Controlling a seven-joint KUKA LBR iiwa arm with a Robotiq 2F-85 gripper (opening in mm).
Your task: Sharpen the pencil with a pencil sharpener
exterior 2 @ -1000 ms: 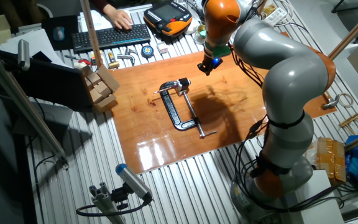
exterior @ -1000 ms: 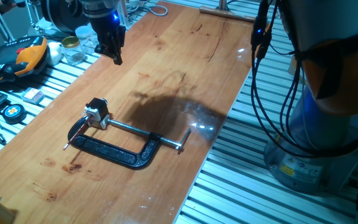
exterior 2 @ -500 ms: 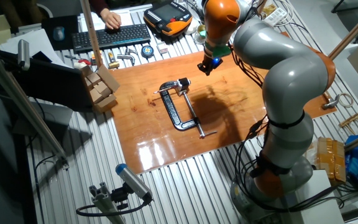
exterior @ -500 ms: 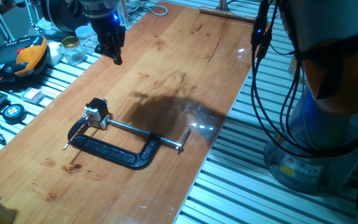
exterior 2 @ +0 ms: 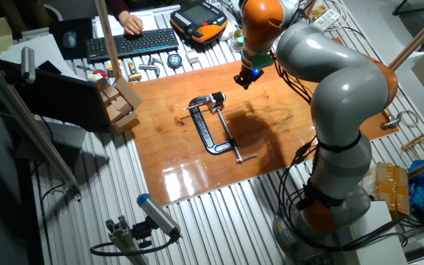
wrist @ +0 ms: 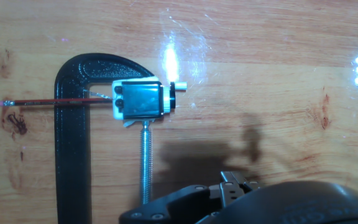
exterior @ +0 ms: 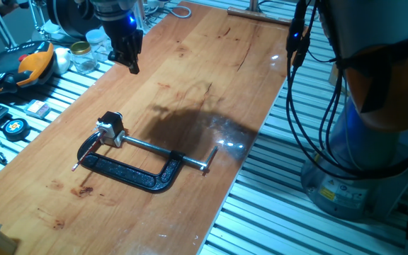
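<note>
On orange-brown wooden surface, small boxy black-and-silver pencil sharpener sits held in black cast-iron C-clamp. Thin dark pencil with reddish tip lies level, one end at sharpener mouth, crossing clamp's spine. Your hand hangs well apart, above far edge, carrying nothing; fingers look close together, but can't tell for sure. Step in hand: approach. Next, bring hand down to sharpener's small crank, on side away from pencil, then turn crank.
</note>
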